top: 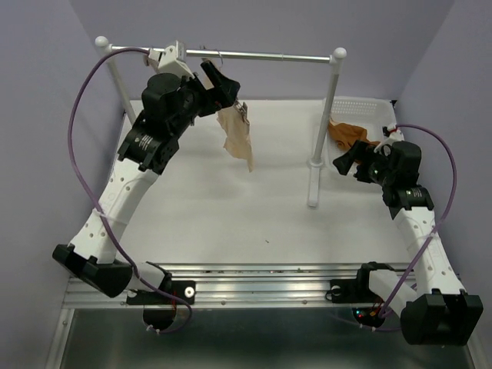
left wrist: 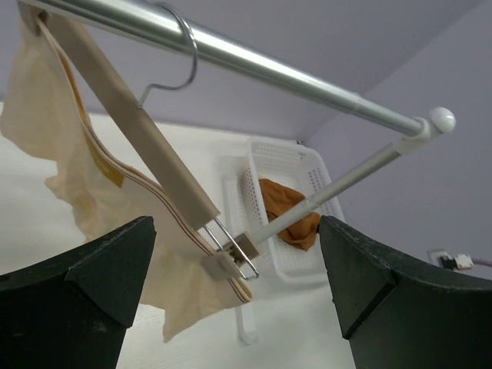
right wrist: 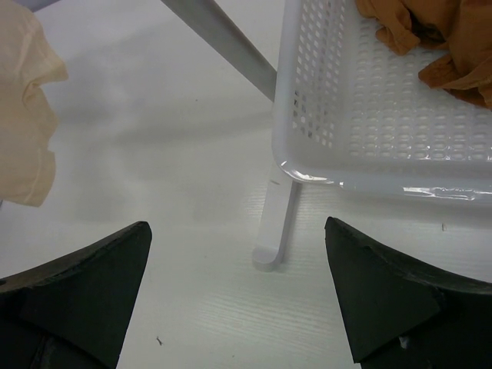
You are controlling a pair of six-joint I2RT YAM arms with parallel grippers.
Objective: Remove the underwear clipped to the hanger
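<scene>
Beige underwear (left wrist: 84,184) hangs off the wooden hanger (left wrist: 146,138) above the far-left part of the white worktop (top: 231,223), not touching it. Hanger tilted steeply: one end up at the metal rail (left wrist: 292,77), other end dropped low. Wire hook (left wrist: 191,54) is looped over the rail. Low-end clip (left wrist: 231,257) pinches the underwear's striped waistband edge. Top end of hanger runs out of the left wrist view at the corner, so the clip there is not visible. Fabric droops loose and crumpled below the bar.

Left claw (left wrist: 237,265) is up at rail height, near the far edge, left half. Fully spread, released, nothing held. In left wrist view the low clip and waistband sit between the two black fingers (left wrist: 100,269) but farther off; no contact seen. From the top view the claw is right beside the hanger's upper part; cannot tell if touching there.

Right claw (right wrist: 238,284) also spread wide, released, empty. Hovers over the worktop near the right edge, pointing at bare surface. Just ahead of it are the foot (right wrist: 273,231) of the rack's right post and the near-left corner of the white perforated basket (right wrist: 307,146). No contact with either. Basket sits at the far-right corner of the worktop, just beside that post, and holds the orange-brown cloth (right wrist: 438,46), bunched up. Edge of the underwear shows at the left side of the right wrist view, well apart from the right claw.
</scene>
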